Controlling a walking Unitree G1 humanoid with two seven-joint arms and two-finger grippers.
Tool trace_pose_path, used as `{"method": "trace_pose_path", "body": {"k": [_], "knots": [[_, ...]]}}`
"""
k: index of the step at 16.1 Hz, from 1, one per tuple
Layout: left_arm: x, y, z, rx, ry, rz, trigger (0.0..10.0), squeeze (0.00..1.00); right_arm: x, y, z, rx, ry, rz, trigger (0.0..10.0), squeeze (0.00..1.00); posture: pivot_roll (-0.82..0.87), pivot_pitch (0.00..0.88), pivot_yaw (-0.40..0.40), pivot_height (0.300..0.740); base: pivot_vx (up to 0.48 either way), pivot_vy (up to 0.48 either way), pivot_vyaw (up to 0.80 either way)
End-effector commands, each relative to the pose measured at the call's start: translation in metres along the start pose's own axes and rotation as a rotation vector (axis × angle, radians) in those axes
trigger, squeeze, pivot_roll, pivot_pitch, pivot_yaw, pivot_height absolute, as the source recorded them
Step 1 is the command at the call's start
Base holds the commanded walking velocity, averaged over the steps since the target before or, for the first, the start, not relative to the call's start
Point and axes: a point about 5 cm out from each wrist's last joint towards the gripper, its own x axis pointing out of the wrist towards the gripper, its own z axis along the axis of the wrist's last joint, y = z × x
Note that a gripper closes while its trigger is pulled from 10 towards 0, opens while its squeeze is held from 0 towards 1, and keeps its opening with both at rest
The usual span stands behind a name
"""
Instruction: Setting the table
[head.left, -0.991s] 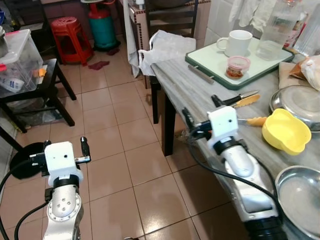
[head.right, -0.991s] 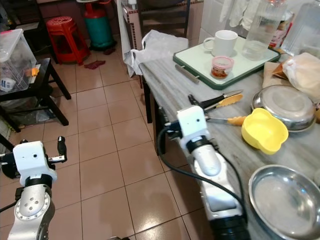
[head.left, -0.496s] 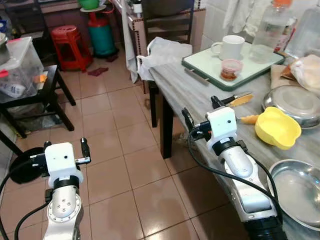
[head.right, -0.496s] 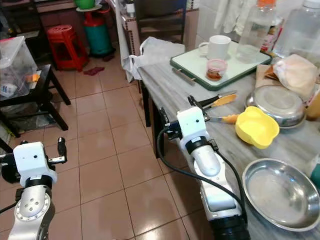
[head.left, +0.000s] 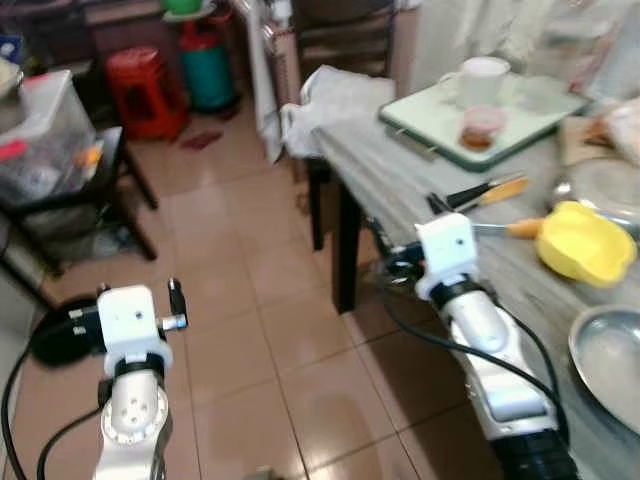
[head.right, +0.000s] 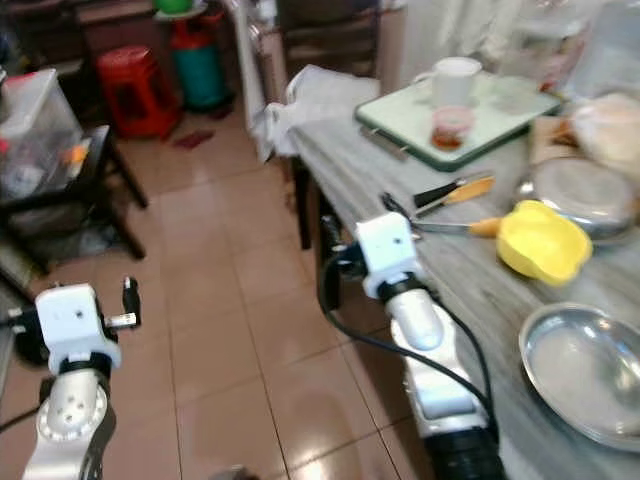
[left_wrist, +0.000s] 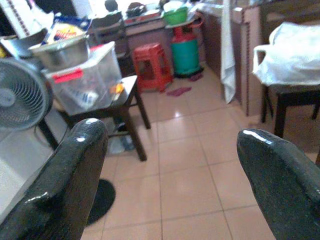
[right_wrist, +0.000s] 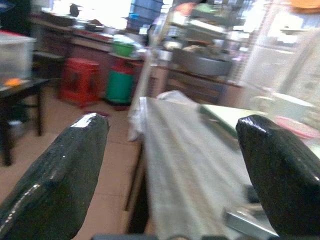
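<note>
The grey wood-grain surface (head.right: 470, 270) runs along the right side of the head views, carrying the table things. A yellow bowl (head.right: 543, 241) sits at right of centre, with a steel dish (head.right: 585, 372) below it at the lower right, cut off by the frame edge, and another steel plate (head.right: 578, 190) above it, blurred. Left of the bowl lie a utensil with an orange handle (head.right: 455, 227) and a black-and-orange handled one (head.right: 453, 190); what kind they are is hard to make out. Toward the upper right a green-rimmed tray (head.right: 455, 112) holds a white mug (head.right: 456, 79) and a small pink-lidded jar (head.right: 452, 124). Bottles and bags at the far upper right are smeared beyond reading.

The right gripper (head.left: 400, 268) hangs at the near edge of the surface, centre of frame; in its wrist view the two black fingers (right_wrist: 57, 170) stand wide apart, holding nothing. The left gripper (head.left: 130, 310) sits at lower left over the tiled floor (head.left: 250, 300), its fingers (left_wrist: 65, 175) likewise spread and empty.

Outward, a white plastic bag (head.left: 335, 95) rests on a chair at the surface's far end. A red stool (head.left: 145, 85) and green gas cylinder (head.left: 205, 65) stand upper left, and a clear storage box (left_wrist: 85, 80) with a red label, unreadable, sits on a dark side table. A fan (left_wrist: 20, 100) is cut off at the left wrist view's edge.
</note>
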Motion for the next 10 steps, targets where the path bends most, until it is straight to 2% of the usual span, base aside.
{"method": "trace_pose_path", "body": {"k": [1, 6, 10], "knots": [[0.002, 0.006, 0.001, 0.023, -0.007, 0.008, 10.0, 0.0, 0.002, 0.008, 0.004, 0.015, -0.019, 0.014, 10.0, 0.0, -0.08, 0.089, 0.049, 0.74, 0.0, 0.48, 0.0], [0.001, 0.004, -0.004, 0.035, 0.006, 0.003, 10.0, 0.0, 0.004, 0.011, -0.001, 0.017, -0.007, 0.018, 10.0, 0.0, -0.08, 0.086, 0.049, 0.74, 0.0, 0.48, 0.0], [-0.003, 0.007, -0.025, 0.072, 0.067, 0.008, 10.0, 0.0, 0.0, 0.012, -0.027, 0.088, 0.103, -0.005, 10.0, 0.0, -0.08, 0.082, 0.047, 0.74, 0.0, 0.48, 0.0]]}}
